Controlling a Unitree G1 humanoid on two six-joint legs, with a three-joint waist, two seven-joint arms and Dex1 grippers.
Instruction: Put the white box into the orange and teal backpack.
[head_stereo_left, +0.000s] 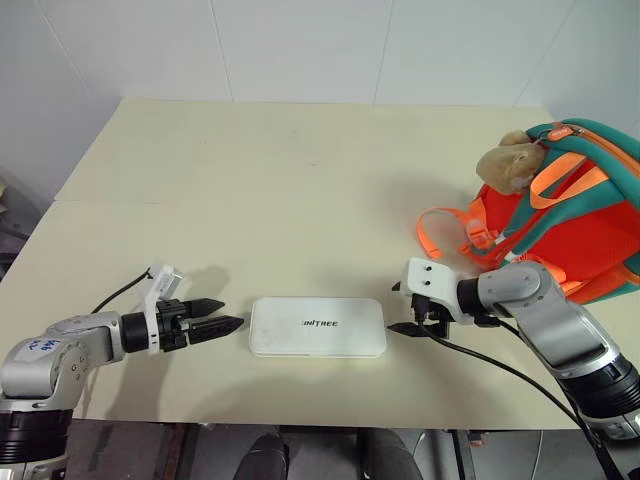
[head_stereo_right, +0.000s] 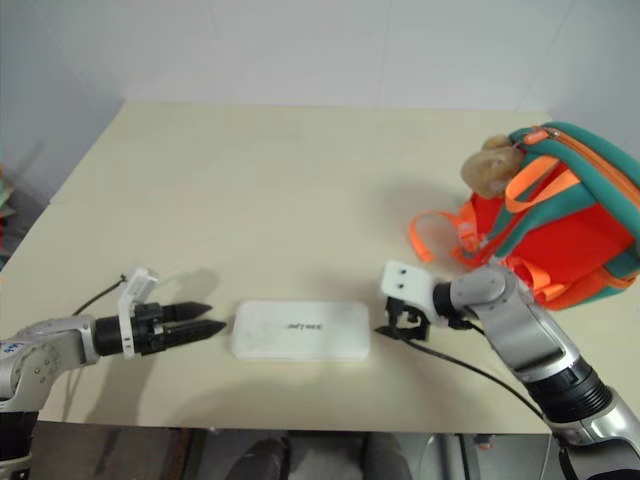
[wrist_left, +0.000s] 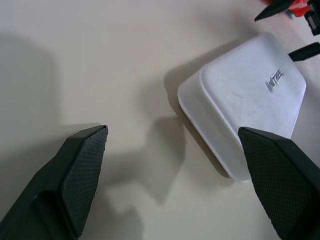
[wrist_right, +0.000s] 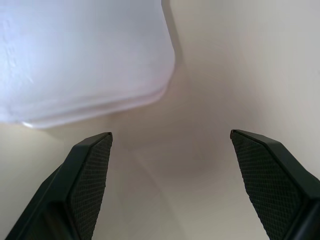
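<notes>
White box (head_stereo_left: 317, 327) lies flat, lid up, near the front edge of the table (head_stereo_left: 280, 190), roughly centred between the two arms. Long axis runs left-right, parallel to that front edge; the "UNITREE" lettering reads upright from the robot's side.

Left gripper (head_stereo_left: 228, 326) sits just off the box's left short end, pointing at it, close but with a sliver of table between tips and box. Fingers spread wide in the left wrist view, nothing between them; one finger (wrist_left: 82, 172) is over bare table, the other overlaps the box's near corner in that view.

Right gripper (head_stereo_left: 408, 318) is just beside the right short end, angled down and inward. Jaws wide apart, empty; the right wrist view shows the box's rounded corner ahead of the fingers (wrist_right: 90, 175), not between them.

Backpack (head_stereo_left: 575, 225) stands well apart, at the table's far right, orange body with teal trim, tan plush toy (head_stereo_left: 508, 163) on its upper left, orange webbing loops (head_stereo_left: 445, 232) trailing onto the table toward the box. Nothing lies between box and backpack apart from the right arm.

Backpack's right side is cut off by the frame edge; cannot tell whether its opening is unzipped.
</notes>
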